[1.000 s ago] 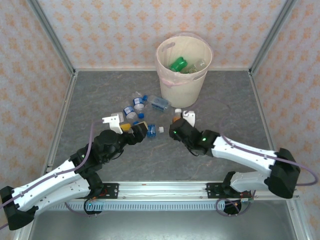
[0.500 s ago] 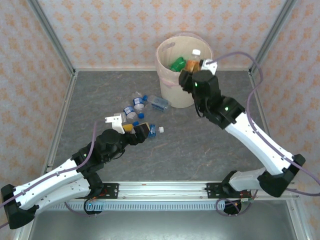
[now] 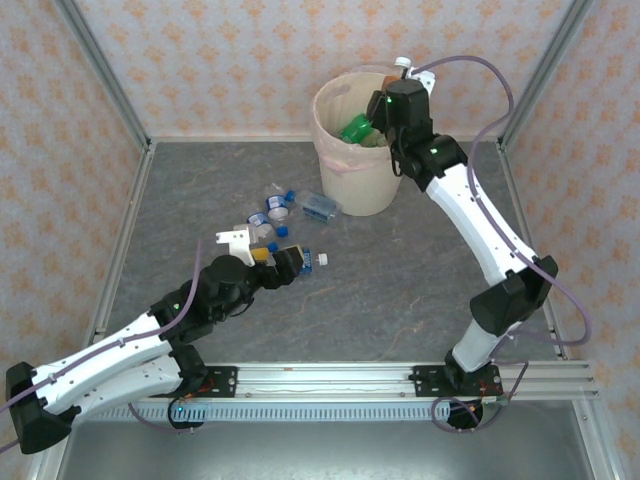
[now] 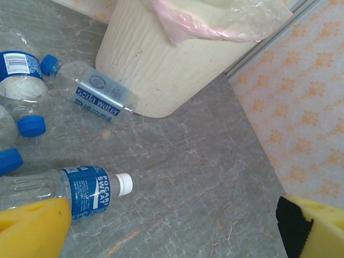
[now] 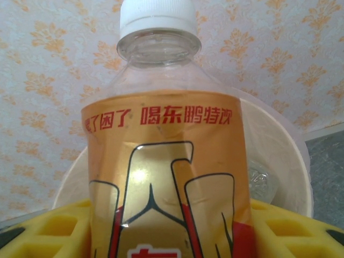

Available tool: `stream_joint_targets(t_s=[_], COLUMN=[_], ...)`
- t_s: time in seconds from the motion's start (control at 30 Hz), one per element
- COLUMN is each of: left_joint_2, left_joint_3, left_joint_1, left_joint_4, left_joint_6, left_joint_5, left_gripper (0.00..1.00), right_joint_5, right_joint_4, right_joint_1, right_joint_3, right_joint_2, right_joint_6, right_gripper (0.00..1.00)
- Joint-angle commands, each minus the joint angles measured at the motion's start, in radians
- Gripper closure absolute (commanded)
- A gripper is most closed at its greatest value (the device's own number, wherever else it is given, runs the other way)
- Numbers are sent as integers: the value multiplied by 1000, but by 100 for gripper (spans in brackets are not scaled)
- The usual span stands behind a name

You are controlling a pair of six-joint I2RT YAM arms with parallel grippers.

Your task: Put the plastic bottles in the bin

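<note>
My right gripper (image 3: 398, 103) hangs over the right rim of the cream bin (image 3: 362, 175), shut on an orange-labelled bottle (image 5: 166, 161) that stands upright with its white cap (image 3: 402, 63) on top. The bin's rim (image 5: 293, 142) lies behind the bottle. A green bottle (image 3: 357, 128) lies inside the bin. My left gripper (image 3: 280, 258) is wide open well above the table, its yellow pads (image 4: 32, 228) beside a clear Pocari Sweat bottle (image 4: 80, 193) lying on its side. A soda water bottle (image 4: 97, 99) lies against the bin wall (image 4: 161, 64).
Several more clear bottles with blue caps (image 3: 272, 212) lie in a cluster left of the bin. Patterned walls and metal corner posts (image 3: 545, 70) close the table in. Bare grey tabletop (image 4: 204, 177) stretches to the right of the Pocari bottle.
My right arm has lifted the orange bottle from the middle of the table up and back to above the bin. The left arm has barely shifted.
</note>
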Motion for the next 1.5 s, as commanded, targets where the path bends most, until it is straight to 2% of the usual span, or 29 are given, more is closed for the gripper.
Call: stream_joint_targets(t_s=[0.0,0.1,0.13,0.17,0.37,0.63,0.73,0.87,1.03,1.17,1.47], left_joint_2=[2,4,4,6,27,79,96,125,222,330,515], left_joint_3=[30,35,35,33,29,1,-22,-66,-88,-76,-6], left_joint_1=[-6,-5,-6,-5,-4,36,118,258,380,418,421], left_joint_4=[7,3,3,3,-5,-7,-2,47,137,209,250], left_joint_6=[24,27,28,28,30,16,17,19,15,14,46], left_joint_5=[10,6,4,4,-16,-50,-16,89,211,284,340], left_gripper=[1,1,1,1,1,1,1,1,1,1,1], right_joint_5=[-35,-55,-60,-67,-117,-201,-246,-295,-350,-383,-412], right_joint_4=[-18,-47,-55,-57,-24,74,122,150,183,208,260], right_joint_1=[-11,-11,-11,-11,-11,27,35,54,91,124,171], right_joint_3=[62,101,107,109,26,-308,-475,-672,-852,-956,-1107], right_joint_2=[26,51,54,50,-49,-328,-468,-626,-746,-790,-816], right_joint_6=[-16,-22,-22,-22,-1,32,56,93,142,172,220], right_gripper=[36,15,2,0,0,0,0,0,0,0,0])
